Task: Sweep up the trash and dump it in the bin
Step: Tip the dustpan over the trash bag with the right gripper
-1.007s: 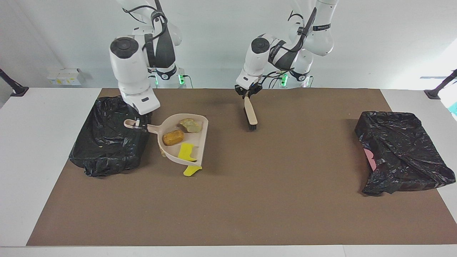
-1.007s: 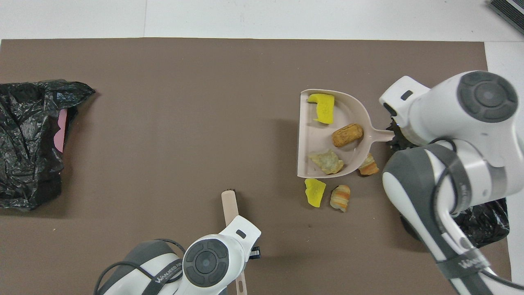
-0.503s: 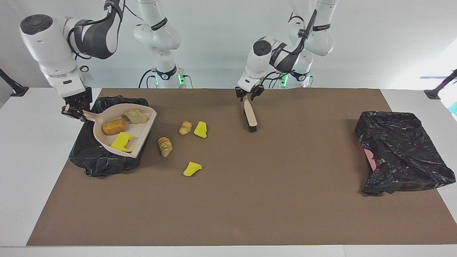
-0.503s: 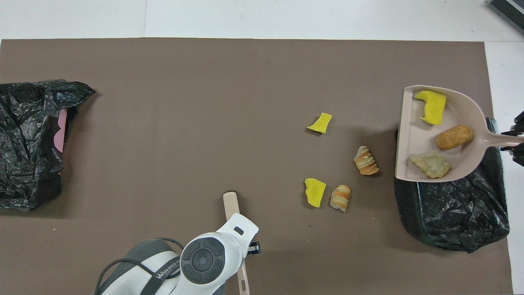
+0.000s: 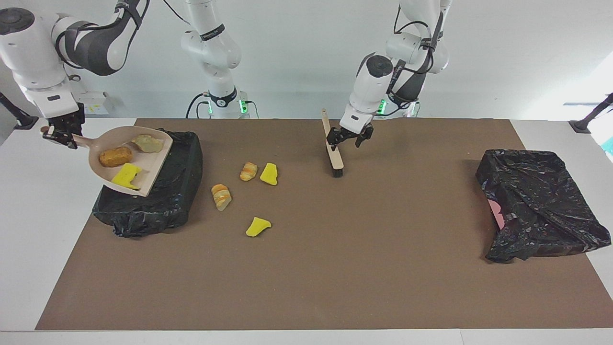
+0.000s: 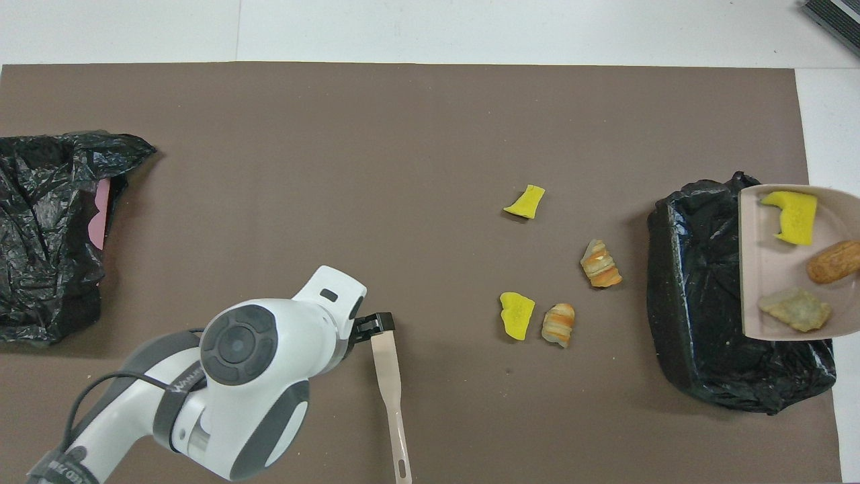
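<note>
- Facing view first: a second ago the dustpan (image 5: pixel 143 165) was held above the mat (image 5: pixel 359 268) right beside the bin (image 5: pixel 163 196). Now it's up in the air over the bin's end toward the right arm's side of the desk (image 5: pixel 48 249).
- Right gripper (image 5: pixel 60 135) has its jaws pinching the dustpan's handle, same as before, out over the white desk edge.
- Trash (image 5: pixel 115 156): three pieces are riding in the pan, one orange-brown lump, one pale tan lump and one yellow chunk. Nothing has slid out, so I'd say the dump hasn't happened yet. The pan's open edge faces the bin, so a tip should do it.
- Moving the pan uncovered what got missed. Four pieces are on the mat between bin and brush (image 5: pixel 335 155): two striped lumps and two yellow chunks. So there's at least one more sweep after this load, I reckon.
- Left gripper (image 5: pixel 349 138) was clamped on the brush a second ago. Now its jaws look spread and it has swung to just beside the brush, which seems to lie on the mat with its handle toward the robots. I can't tell if a finger touches it.
- Surface: a plain brown mat covers most of the white desk, flat and matte. A second black bag (image 5: pixel 541 211) is slumped at the left arm's end, with a bit of pink showing.
- Room: a bare white wall (image 5: pixel 297 57) and a black stand (image 5: pixel 17 117) at each desk end.
</note>
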Controlling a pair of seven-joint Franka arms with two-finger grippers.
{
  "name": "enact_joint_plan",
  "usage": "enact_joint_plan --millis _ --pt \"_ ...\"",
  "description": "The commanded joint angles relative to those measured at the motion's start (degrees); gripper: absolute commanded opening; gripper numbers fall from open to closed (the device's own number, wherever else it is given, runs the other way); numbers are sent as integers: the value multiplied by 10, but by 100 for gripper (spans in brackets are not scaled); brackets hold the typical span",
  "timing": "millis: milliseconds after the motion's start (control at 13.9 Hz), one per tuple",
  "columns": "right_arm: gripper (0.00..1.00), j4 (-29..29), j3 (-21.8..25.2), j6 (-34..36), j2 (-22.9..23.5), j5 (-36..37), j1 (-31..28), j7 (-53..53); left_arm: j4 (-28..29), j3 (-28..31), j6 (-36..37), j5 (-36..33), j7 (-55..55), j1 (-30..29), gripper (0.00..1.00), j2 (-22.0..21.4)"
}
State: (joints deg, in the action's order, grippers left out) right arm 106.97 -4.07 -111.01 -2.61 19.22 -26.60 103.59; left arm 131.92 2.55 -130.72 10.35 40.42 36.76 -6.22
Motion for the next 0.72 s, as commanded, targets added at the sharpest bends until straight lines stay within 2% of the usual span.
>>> enact_joint_plan --millis 0,144,288,431,647 --pt "0 54 -6 -50 -34 69 3 0 -53 -4 32 -9 -79 -65 100 11" --pt "0 93 -7 -63 -56 151 38 -38 -112 -4 98 -9 -173 -119 100 24" --pt "0 110 -8 -41 -59 222 68 -119 -182 -4 154 -9 -215 -159 100 51" --pt "0 113 -8 -33 -61 226 73 -127 -245 -4 197 -9 -236 -189 100 74" --pt "0 113 -8 -12 -59 250 100 -151 -291 -3 244 -9 -292 -241 100 78"
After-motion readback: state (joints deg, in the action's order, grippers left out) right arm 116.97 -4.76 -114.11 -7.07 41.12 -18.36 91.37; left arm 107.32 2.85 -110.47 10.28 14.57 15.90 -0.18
